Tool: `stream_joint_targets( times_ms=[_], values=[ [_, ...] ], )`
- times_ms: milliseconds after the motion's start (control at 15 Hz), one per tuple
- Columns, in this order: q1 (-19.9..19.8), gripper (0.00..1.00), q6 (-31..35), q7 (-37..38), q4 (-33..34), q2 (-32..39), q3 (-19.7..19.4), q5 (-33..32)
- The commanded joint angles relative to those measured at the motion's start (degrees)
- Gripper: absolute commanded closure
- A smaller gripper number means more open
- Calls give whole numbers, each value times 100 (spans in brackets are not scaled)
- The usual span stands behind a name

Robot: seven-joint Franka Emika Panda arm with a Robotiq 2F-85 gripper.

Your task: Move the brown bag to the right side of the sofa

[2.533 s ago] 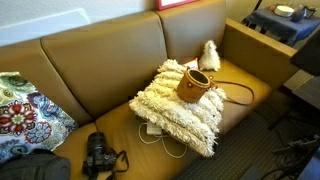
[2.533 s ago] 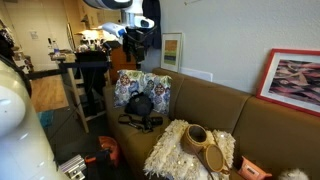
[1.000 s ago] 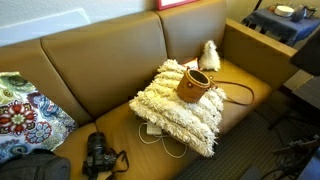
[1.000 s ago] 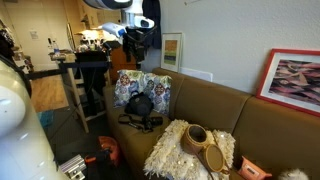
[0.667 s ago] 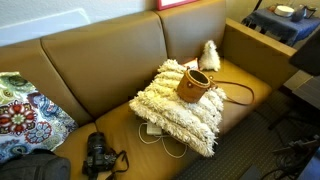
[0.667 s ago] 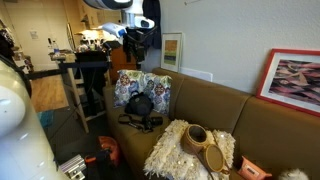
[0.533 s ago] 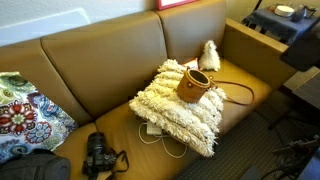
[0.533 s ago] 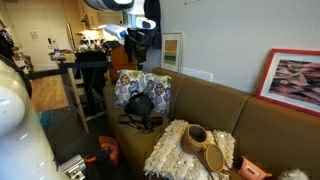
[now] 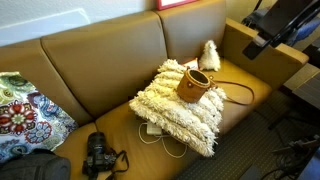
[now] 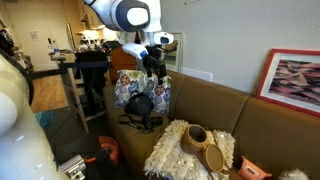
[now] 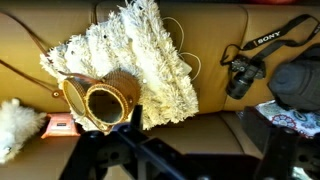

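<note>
The brown bag [image 9: 197, 85] stands on a shaggy cream pillow [image 9: 180, 112] on the sofa [image 9: 100, 70], with its strap trailing over the seat. In the wrist view the bag [image 11: 100, 98] lies at the left with its round dark opening facing me. The bag also shows in an exterior view [image 10: 196, 137]. My gripper [image 11: 196, 122] is open and empty, high above the seat and apart from the bag. It shows in both exterior views [image 9: 258, 42] [image 10: 155, 66].
A white fluffy toy [image 9: 209, 54] sits behind the bag. A black camera [image 9: 99, 154] lies on the seat beside a patterned pillow [image 9: 25, 112]. A thin white cable [image 9: 160, 135] lies under the shaggy pillow. A small red item [image 11: 60, 125] lies near the toy.
The arm has swung in toward the sofa. It now reaches into the upper corner of an exterior view and stands lower and nearer the sofa back. The bag has not moved.
</note>
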Motion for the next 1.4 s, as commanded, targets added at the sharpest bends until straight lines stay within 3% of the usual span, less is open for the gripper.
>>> stream_joint_targets(
  times_ms=[0,267,467,800,1333],
  values=[
    [-264,0,724,-654,16,771,-324,-266],
    [-579,0,995,-1689,679,1922,-860,-321],
    [-856,0,1041,-2933,1244,2566,-1023,79],
    [-1517,0,819,-4444,2194,3712,-613,778],
    [-2231,0,311,-5548,3208,5341,239,875]
  ],
)
